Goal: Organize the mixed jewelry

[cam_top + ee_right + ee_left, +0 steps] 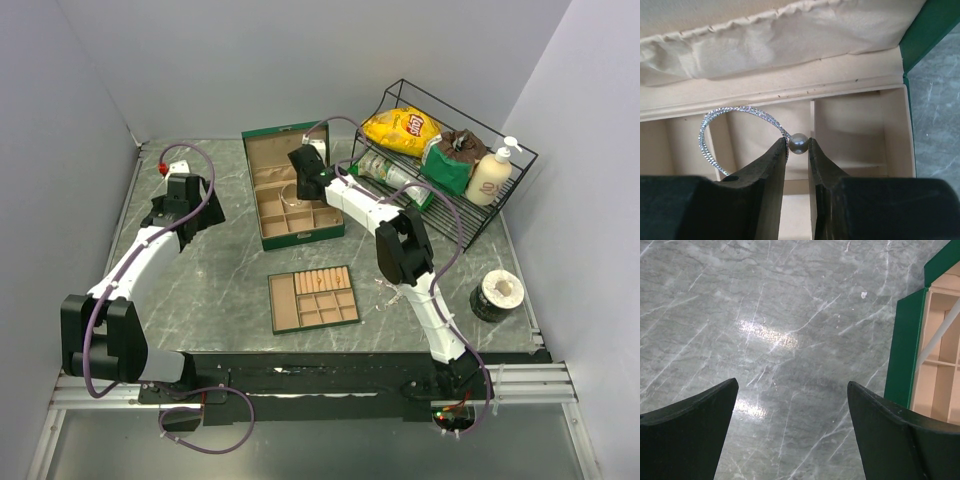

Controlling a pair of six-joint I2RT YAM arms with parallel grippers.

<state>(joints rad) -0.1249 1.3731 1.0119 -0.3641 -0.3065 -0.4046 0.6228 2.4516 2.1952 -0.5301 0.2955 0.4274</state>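
Note:
My right gripper (798, 145) is shut on a silvery wire bangle (735, 111), with the bangle's grey pearl bead (798, 143) pinched between the fingertips. It holds the bangle above the tan compartments of the open green box (907, 37). In the top view the right gripper (300, 187) hangs over the middle of that box (305, 238). A few tiny silvery pieces (383, 291) lie on the table beside the right arm. My left gripper (792, 390) is open and empty above bare marble, just left of the box's green edge (900, 350); in the top view the left gripper (185, 205) is at the far left.
A flat tan divided tray (313, 297) lies in front of the box. A black wire rack (445, 160) at the back right holds a yellow chips bag (402, 127), a green bag and a pump bottle (490, 175). A dark round tub (497, 295) stands at the right edge.

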